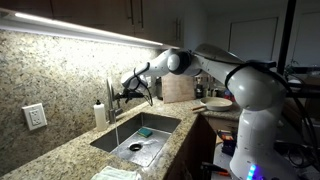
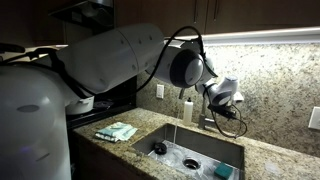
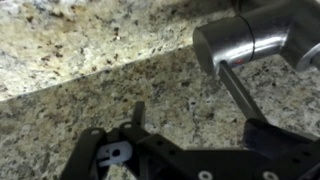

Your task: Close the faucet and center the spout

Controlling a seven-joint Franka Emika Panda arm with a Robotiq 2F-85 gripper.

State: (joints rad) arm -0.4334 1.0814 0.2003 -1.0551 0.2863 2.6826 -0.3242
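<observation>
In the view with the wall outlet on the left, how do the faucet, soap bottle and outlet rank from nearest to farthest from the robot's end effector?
Measured from the end effector:
1. faucet, right beside it.
2. soap bottle, just beyond the faucet, standing on the counter.
3. wall outlet, far off toward the picture's left edge.

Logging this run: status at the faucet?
Gripper open, lever handle at its right finger. Faucet not gripped. Soap dispenser close beside it.
</observation>
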